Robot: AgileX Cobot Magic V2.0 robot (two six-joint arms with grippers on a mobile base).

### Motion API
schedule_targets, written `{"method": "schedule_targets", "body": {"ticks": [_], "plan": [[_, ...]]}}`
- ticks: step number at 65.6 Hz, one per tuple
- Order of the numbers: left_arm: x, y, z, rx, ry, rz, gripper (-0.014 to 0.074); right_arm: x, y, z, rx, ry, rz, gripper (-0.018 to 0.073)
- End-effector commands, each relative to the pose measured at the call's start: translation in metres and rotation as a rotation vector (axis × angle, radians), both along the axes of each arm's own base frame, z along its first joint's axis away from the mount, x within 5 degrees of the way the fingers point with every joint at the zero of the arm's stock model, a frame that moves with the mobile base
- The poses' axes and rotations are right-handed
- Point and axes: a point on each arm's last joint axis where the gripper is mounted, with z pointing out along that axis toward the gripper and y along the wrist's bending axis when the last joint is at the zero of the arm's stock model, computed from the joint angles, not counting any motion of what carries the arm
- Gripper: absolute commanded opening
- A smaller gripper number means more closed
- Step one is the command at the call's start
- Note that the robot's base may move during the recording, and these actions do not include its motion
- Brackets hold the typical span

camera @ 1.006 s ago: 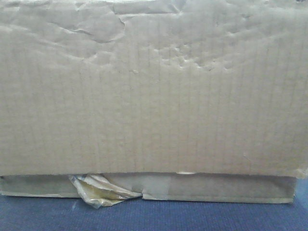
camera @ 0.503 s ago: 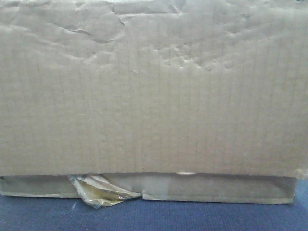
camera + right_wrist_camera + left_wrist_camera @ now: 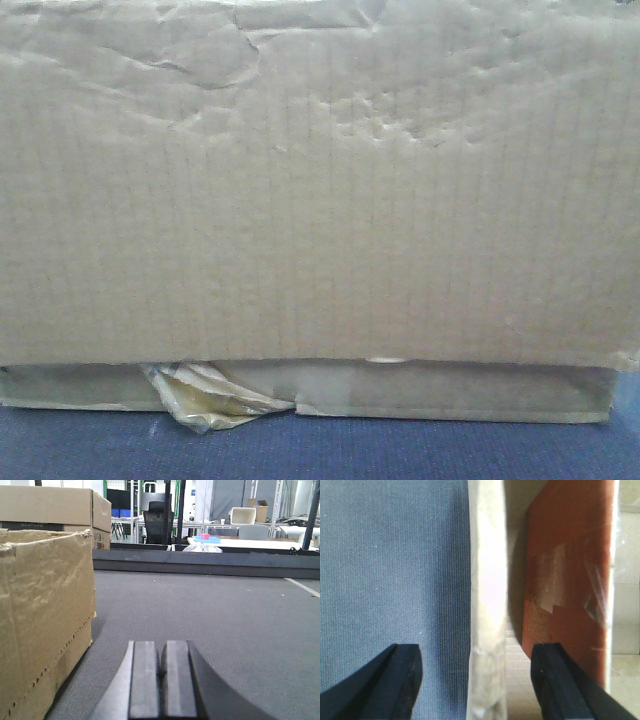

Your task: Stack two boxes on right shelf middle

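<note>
In the front-facing view, a worn cardboard box (image 3: 320, 200) is filling almost the whole frame, its creased side facing the camera. Low on the left, a crumpled strip of yellowed tape (image 3: 215, 395) is peeling out at its bottom edge, and the box is sitting on a dark blue carpet (image 3: 420, 450) that is showing as a narrow band along the bottom. In the left wrist view, blue-grey fabric (image 3: 390, 555) is covering the left half, a pale cardboard wall (image 3: 487, 555) is running top to bottom through the middle, and to its right a reddish-brown panel (image 3: 570, 540) with a patch of clear tape is showing. The left gripper (image 3: 476, 655) is straddling that wall with its two black fingers spread wide apart, one on each side, neither visibly touching the card. In the right wrist view, a dented brown carton (image 3: 45, 620) is standing at the left edge on grey carpet (image 3: 225, 615), and a cleaner carton (image 3: 50, 505) is showing behind it, higher in the frame. The right gripper (image 3: 163, 665) is pointing across the carpet just right of the dented carton, its fingers pressed together on nothing, and beyond the carpet a black office chair (image 3: 157, 515) and a white bin (image 3: 243, 515) are standing in a workroom
</note>
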Motion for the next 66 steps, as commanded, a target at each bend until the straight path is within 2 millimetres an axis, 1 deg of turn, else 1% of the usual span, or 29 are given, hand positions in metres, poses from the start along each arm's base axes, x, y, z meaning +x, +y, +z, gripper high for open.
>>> {"method": "schedule_targets", "body": {"ticks": [1,14,22,32,41,43,47,49,53,55,59,61,66], "plan": [[0.001,0.001,0.000,-0.002,-0.002,0.013,0.0371,0.000,0.000,0.002,0.002,-0.020,-0.007,-0.0162],[0.004,0.010,-0.001,-0.054,0.025,0.018,0.0371,0.000,0.000,0.002,0.002,-0.020,-0.007,-0.0162],[0.006,0.015,-0.001,-0.054,0.025,0.032,0.0371,0.000,0.000,0.002,0.002,-0.020,-0.007,-0.0162],[0.005,0.014,-0.001,-0.069,0.030,0.032,0.0371,0.000,0.000,0.002,0.002,-0.020,-0.007,-0.0162],[0.005,0.014,-0.001,-0.066,0.029,0.032,0.0371,-0.002,-0.001,0.011,-0.005,-0.124,-0.015,-0.0162],[0.005,0.014,-0.001,-0.066,0.029,0.032,0.0371,-0.003,-0.001,0.016,-0.009,-0.178,-0.019,-0.0162],[0.005,0.014,-0.001,-0.066,0.029,0.032,0.0371,-0.003,-0.001,0.016,-0.009,-0.178,-0.018,-0.0162],[0.005,0.014,-0.001,-0.066,0.029,0.032,0.0371,-0.004,-0.001,0.023,-0.009,-0.178,-0.016,-0.0162],[0.005,0.015,-0.001,-0.063,0.028,0.030,0.0371,-0.009,0.000,0.044,-0.009,-0.180,-0.010,-0.0162],[0.005,0.015,-0.001,-0.061,0.028,0.026,0.0371,-0.011,0.000,0.050,-0.009,-0.170,-0.008,-0.0162],[0.005,0.015,-0.001,-0.058,0.028,0.019,0.0371,-0.017,0.001,0.076,-0.008,-0.174,-0.002,-0.0162],[0.005,0.015,-0.001,-0.058,0.028,0.017,0.0371,-0.015,0.002,0.089,0.016,-0.138,0.005,-0.0162],[0.005,0.015,-0.001,-0.057,0.028,0.014,0.0371,-0.012,0.002,0.114,0.074,-0.072,0.016,-0.0162]]}}
